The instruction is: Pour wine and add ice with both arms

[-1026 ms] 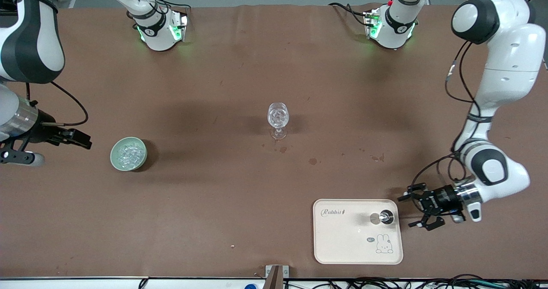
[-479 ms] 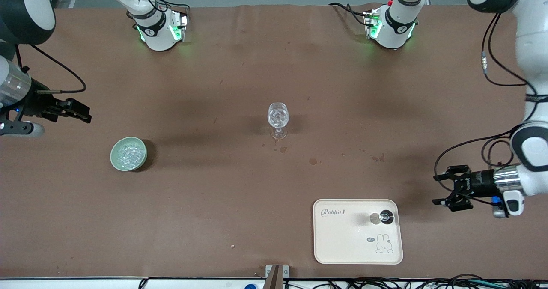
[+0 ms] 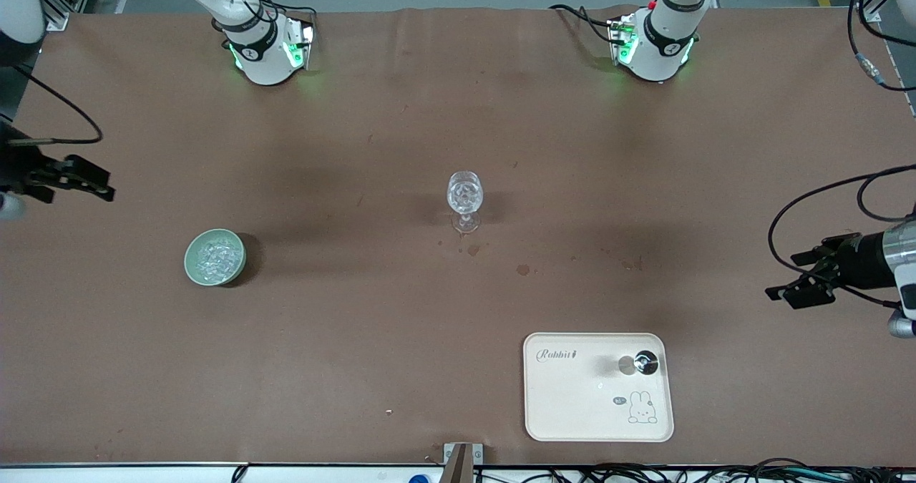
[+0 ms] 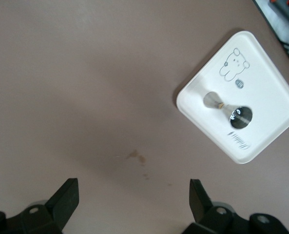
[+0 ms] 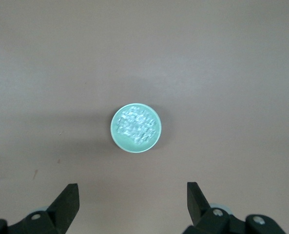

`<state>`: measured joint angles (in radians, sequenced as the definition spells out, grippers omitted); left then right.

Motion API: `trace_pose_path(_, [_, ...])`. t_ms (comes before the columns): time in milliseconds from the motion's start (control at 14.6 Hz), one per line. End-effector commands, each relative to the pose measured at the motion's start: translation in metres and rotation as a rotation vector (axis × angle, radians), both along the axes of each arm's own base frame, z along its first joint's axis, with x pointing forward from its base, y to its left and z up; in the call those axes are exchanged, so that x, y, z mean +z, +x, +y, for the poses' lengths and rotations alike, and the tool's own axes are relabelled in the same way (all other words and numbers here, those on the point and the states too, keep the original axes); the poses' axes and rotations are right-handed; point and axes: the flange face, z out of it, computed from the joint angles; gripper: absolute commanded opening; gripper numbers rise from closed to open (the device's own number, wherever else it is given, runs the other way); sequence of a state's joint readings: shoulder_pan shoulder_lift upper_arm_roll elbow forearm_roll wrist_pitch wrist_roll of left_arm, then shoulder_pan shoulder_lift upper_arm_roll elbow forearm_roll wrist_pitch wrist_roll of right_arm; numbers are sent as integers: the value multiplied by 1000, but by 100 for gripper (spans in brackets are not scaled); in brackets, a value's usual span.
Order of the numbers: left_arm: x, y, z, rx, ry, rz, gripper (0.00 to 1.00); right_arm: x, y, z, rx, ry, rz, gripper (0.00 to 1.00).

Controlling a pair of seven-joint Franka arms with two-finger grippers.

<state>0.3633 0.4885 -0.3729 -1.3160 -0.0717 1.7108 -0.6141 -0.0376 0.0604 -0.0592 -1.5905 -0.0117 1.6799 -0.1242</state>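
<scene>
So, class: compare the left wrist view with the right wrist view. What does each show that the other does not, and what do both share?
Only the left wrist view shows the white tray with its rabbit drawing, the small metal jigger on it, and stains on the table. Only the right wrist view shows the pale green bowl filled with ice. Both share the brown table and an open, empty gripper: the left gripper and the right gripper.

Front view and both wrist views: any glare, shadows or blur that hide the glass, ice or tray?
Front view: even light, soft shadows beside the wine glass and pale green bowl; the ice glints but stays readable. Left wrist view: slightly soft, with the tray bright, its print legible. Right wrist view: sharp on the bowl, shadow to one side.
</scene>
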Motion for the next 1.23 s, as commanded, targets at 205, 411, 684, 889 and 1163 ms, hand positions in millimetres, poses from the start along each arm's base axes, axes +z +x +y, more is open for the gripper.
trace_pose_path(205, [66,-29,-55,-168,123,-68,100,2,-11,-9,10,5,70,98])
trace_pose_path(411, [86,-42,-75,-230,128,-74,100,14,-27,-7,12,6,77,98])
trace_pose_path(684, [129,-70,-101,-344,192,-105,100,32,-44,-4,12,8,89,97])
trace_pose_path(889, [148,-95,-118,-443,240,-84,100,40,-56,-2,12,8,78,97])
trace_pose_path(1163, [158,-133,-128,-523,266,-96,100,43,-64,-2,12,8,67,97])
